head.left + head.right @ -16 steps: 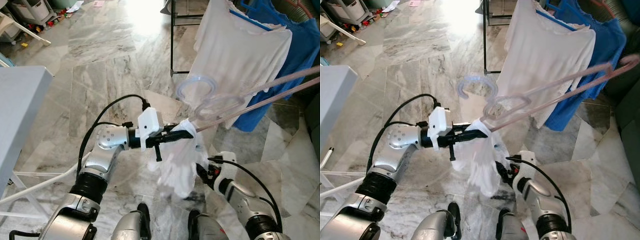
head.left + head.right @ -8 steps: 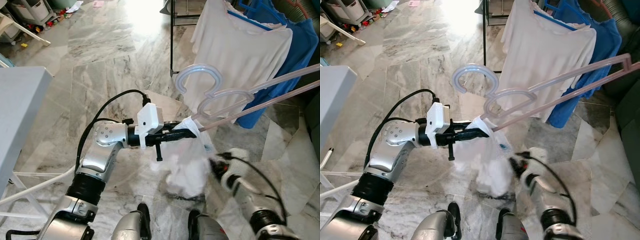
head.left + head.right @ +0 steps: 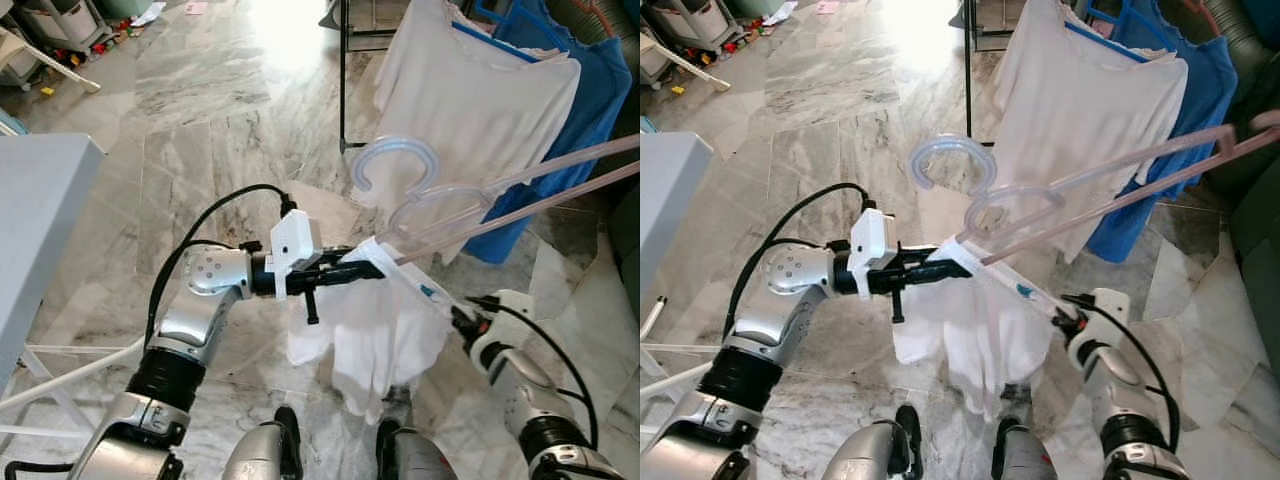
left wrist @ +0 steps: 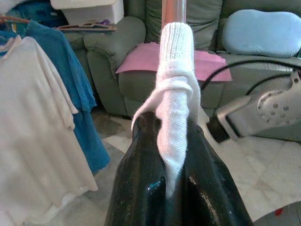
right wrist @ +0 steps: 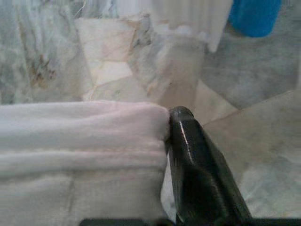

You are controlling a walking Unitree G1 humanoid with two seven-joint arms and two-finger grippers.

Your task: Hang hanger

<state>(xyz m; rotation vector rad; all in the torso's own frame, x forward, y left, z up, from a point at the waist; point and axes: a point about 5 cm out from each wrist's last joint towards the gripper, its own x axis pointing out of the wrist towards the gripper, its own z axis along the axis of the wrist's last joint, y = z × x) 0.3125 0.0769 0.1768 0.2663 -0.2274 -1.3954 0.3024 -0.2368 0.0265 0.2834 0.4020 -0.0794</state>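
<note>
White shirt is pinched between left gripper and right gripper, the clear hanger lying above, nearer the left.

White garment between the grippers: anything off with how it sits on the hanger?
Yes. The white garment isn't draped over the clear hanger; it is stretched between the left gripper and right gripper, bunched at the hanger's near end, the rest hanging low toward the floor.

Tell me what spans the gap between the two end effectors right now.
A white garment, its top edge stretched from the left end effector to the right end effector; seen in the left eye view.
</note>
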